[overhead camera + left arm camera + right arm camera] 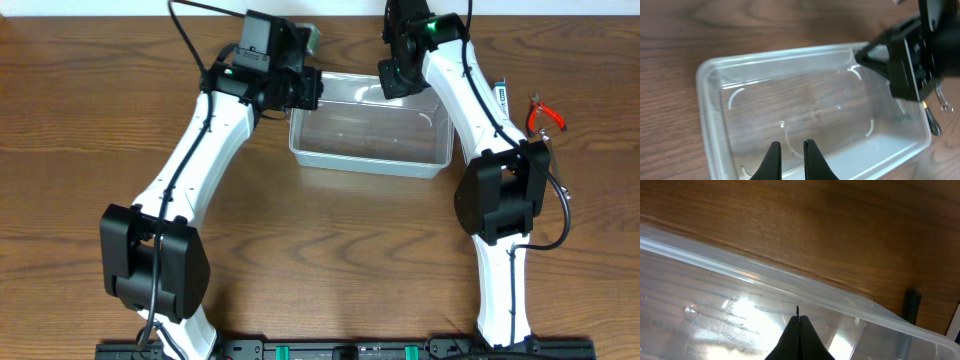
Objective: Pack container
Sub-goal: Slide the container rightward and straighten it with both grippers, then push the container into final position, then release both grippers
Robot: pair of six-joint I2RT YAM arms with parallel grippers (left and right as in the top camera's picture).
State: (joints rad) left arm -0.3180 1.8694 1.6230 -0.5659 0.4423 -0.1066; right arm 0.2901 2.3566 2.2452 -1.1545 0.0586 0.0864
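Note:
The clear plastic container stands on the wooden table at the middle back, with nothing inside. It fills the left wrist view and the right wrist view. My left gripper hangs over the container's left end; its fingers are a little apart and hold nothing. My right gripper hangs over the far rim near the right end; its fingers are pressed together and empty. It also shows in the left wrist view.
Red-handled pliers lie on the table to the right of the container. A small blue-and-white item lies beside the right arm. A dark slim object lies on the table just outside the container.

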